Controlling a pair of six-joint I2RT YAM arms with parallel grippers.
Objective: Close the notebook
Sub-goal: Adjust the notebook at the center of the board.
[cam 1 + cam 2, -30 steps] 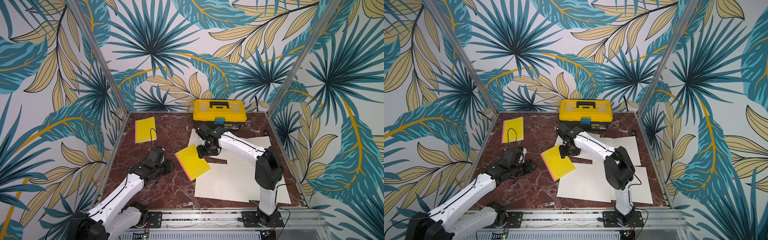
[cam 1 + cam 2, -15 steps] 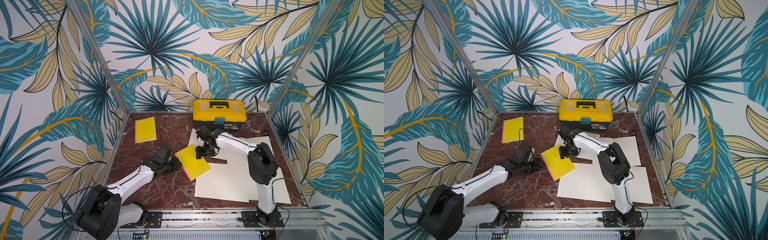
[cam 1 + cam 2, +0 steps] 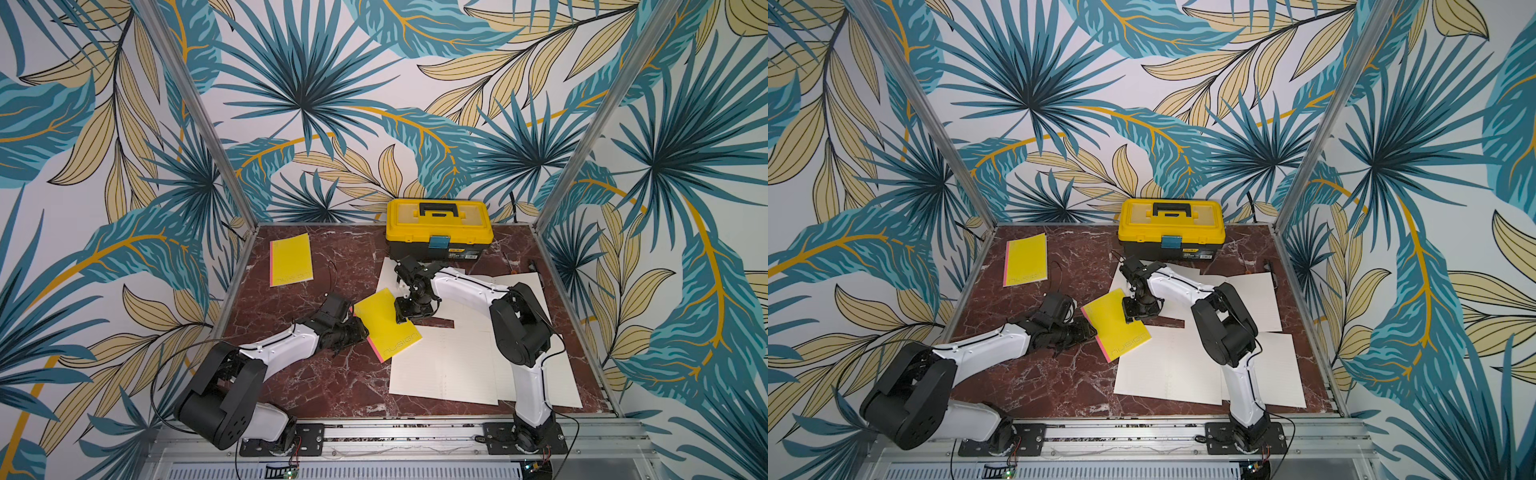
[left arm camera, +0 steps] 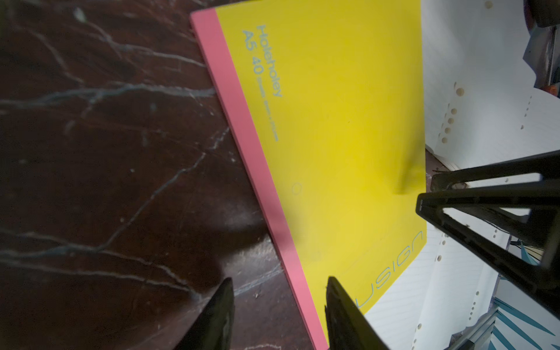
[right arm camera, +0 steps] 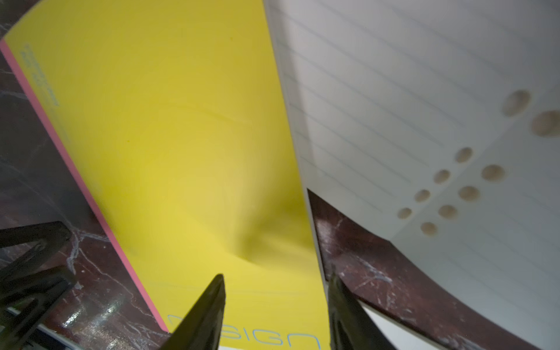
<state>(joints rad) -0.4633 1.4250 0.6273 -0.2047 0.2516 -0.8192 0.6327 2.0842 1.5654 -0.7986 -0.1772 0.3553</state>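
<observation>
Left wrist view gave me the plainest read: the notebook [image 4: 327,127] lay near the middle of the table [image 4: 91,181], yellow cover up and apparently shut, its free edge resting over the loose sheets [image 4: 472,75]. The left gripper [image 4: 278,281] had its fingers spread, one over bare marble and one over the cover, with the pink spine between them and nothing pinched. I judged it was placed there to brace the spine so the book could not slide. The right gripper [image 5: 276,272] also had its fingers apart, straddling the cover's free edge. A soft shadow on the cover just ahead of them suggested to me that it was there to press the cover flat. I could not tell from either wrist camera whether any fingertip actually touched the paper, because each looked along its own fingers. In both top views the right wrist's body hid its fingertips, and I could not see whether the pages lay flat under the cover.
</observation>
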